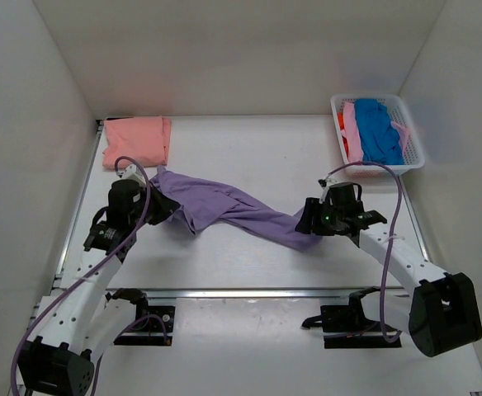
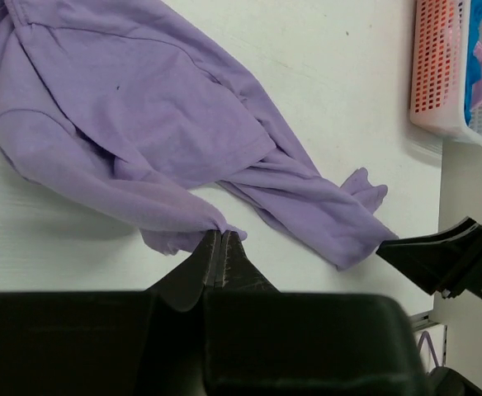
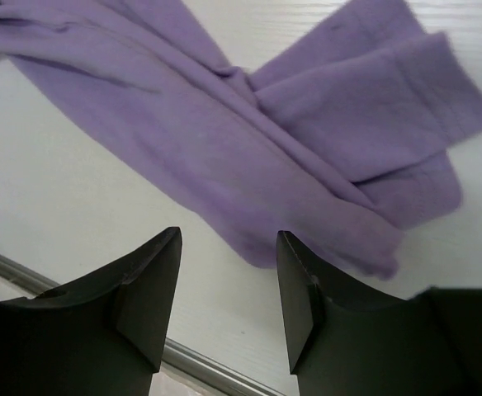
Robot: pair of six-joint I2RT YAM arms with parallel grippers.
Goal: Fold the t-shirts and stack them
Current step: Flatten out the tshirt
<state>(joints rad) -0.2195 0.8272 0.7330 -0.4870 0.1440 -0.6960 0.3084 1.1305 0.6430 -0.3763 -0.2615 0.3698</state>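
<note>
— so, which way does the shirt lie from you?
— the lavender shirt [image 1: 224, 208] is strung across the middle of the table [image 1: 249, 157] as a twisted band. its long axis runs from my left gripper [image 2: 222, 241] at the far-left end to my right gripper [image 3: 229, 247] at the near-right end.
— and what are you holding?
— the left one is clamped shut on a fold of the purple cloth, pinched right at its tips. the right one stands apart with nothing between its jaws, and the sleeve end lies on the table just beyond them.
— which arm takes the loose end?
— the right, i'd judge, since it's just beside that end. it would need to reach forward and down onto the cloth before closing.
— anything else about?
— a salmon-pink shirt [image 1: 136, 140] lies folded at the far-left corner. a blue shirt [image 1: 379, 132] and a pink shirt [image 1: 350, 124] sit in the white basket [image 1: 373, 97] far right.
</note>
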